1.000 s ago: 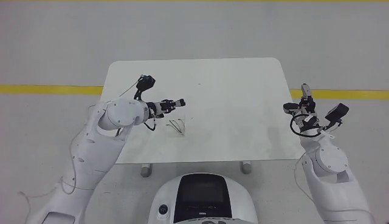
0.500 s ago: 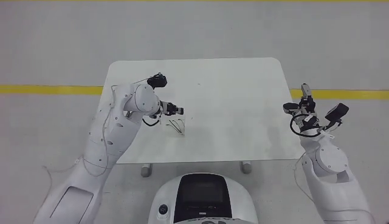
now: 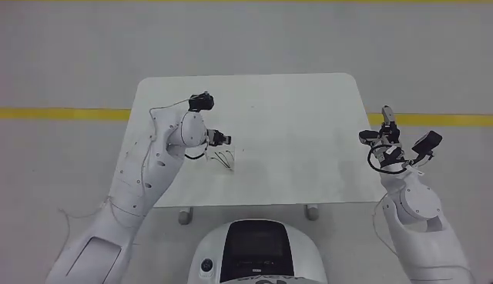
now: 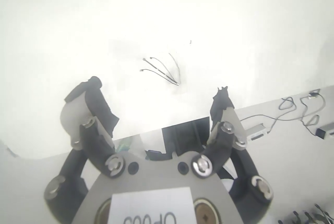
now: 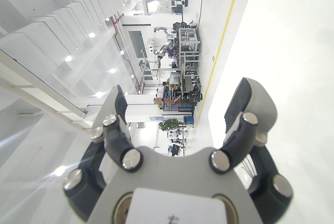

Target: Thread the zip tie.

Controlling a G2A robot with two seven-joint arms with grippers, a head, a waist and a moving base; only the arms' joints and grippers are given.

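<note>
Several thin black zip ties (image 3: 224,160) lie fanned out on the white table (image 3: 293,130), near its front left part; in the left wrist view the zip ties (image 4: 164,70) meet at one end. My left gripper (image 3: 223,138) hangs just above and behind them, open and empty, its fingers (image 4: 95,102) spread wide. My right gripper (image 3: 385,118) is held up beyond the table's right edge, open with nothing between its fingers (image 5: 241,102).
The table's front edge (image 4: 182,123) runs well in front of the left gripper. Cables and small boxes (image 4: 300,110) lie on the floor past it. A yellow floor line (image 3: 62,113) passes behind the table.
The left arm has swung its wrist round and drawn the gripper in above the zip ties. The right arm has kept still.
</note>
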